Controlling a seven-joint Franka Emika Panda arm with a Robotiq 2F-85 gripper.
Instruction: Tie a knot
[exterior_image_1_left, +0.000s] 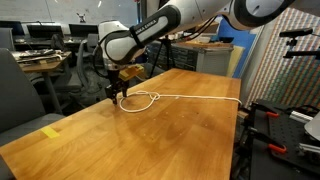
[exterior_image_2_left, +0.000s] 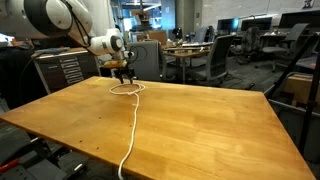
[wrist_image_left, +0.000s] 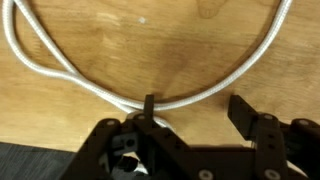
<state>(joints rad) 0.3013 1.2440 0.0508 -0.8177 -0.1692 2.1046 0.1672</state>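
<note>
A thin white rope (exterior_image_1_left: 200, 98) lies on the brown wooden table (exterior_image_1_left: 150, 140), and its far end curls into a loop, the knot (exterior_image_1_left: 145, 98), also in the other exterior view (exterior_image_2_left: 125, 88). My gripper (exterior_image_1_left: 118, 97) hangs low at the loop's edge (exterior_image_2_left: 124, 80). In the wrist view the rope (wrist_image_left: 60, 65) curves around bare wood and its strands come together at the left finger (wrist_image_left: 150, 106). The gripper (wrist_image_left: 197, 112) has its jaws apart; the right finger (wrist_image_left: 243, 115) stands clear of the rope, with the rope's curve passing between the fingers.
The rope's long tail (exterior_image_2_left: 132, 130) runs across the table and over its edge. Office chairs (exterior_image_2_left: 225, 60), desks and a toolbox (exterior_image_2_left: 60, 68) stand beyond the table. A tripod and red-and-black gear (exterior_image_1_left: 285, 120) stand beside it.
</note>
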